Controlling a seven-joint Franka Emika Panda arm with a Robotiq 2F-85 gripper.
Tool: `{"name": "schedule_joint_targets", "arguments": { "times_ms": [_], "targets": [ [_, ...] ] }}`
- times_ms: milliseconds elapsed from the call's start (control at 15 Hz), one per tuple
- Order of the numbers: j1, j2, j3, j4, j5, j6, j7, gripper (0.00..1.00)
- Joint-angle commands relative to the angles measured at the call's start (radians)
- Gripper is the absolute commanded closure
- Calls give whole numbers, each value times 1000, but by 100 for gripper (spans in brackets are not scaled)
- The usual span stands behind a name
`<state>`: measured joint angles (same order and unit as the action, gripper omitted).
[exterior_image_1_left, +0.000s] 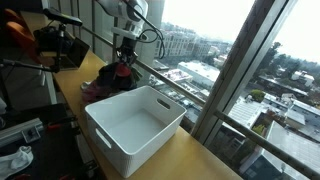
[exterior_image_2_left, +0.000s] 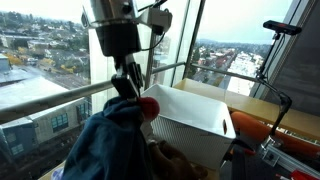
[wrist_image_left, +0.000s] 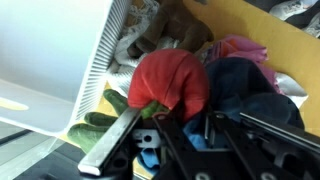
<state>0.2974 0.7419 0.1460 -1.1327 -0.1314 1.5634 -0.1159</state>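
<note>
My gripper (exterior_image_2_left: 126, 88) hangs over a heap of clothes (exterior_image_1_left: 110, 82) beside a white plastic bin (exterior_image_1_left: 135, 125). In the wrist view the fingers (wrist_image_left: 152, 118) are closed into bunched cloth: a red stuffed toy bulges just ahead of them, and dark blue fabric (wrist_image_left: 240, 88) lies to its right. A scrap of lighter blue cloth shows between the jaws. In an exterior view the blue garment (exterior_image_2_left: 110, 135) drapes down from the gripper with the red stuffed toy at its side. Which layer is actually pinched is partly hidden.
The bin's ribbed wall (wrist_image_left: 95, 60) stands close on the left of the gripper, and its inside looks empty. Whitish cloth and the stuffed toy's green parts (wrist_image_left: 150, 40) lie against it. The wooden table (exterior_image_1_left: 185, 160) runs along a window railing (exterior_image_2_left: 40, 105). Camera gear (exterior_image_1_left: 60, 45) stands behind.
</note>
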Motion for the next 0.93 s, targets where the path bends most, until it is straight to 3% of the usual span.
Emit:
{"name": "schedule_joint_targets", "arguments": {
  "times_ms": [0, 867],
  "targets": [
    [-16, -47, -15, 102, -13, -99, -27, 96],
    [-46, -160, -64, 536, -123, -361, -58, 96]
  ]
}}
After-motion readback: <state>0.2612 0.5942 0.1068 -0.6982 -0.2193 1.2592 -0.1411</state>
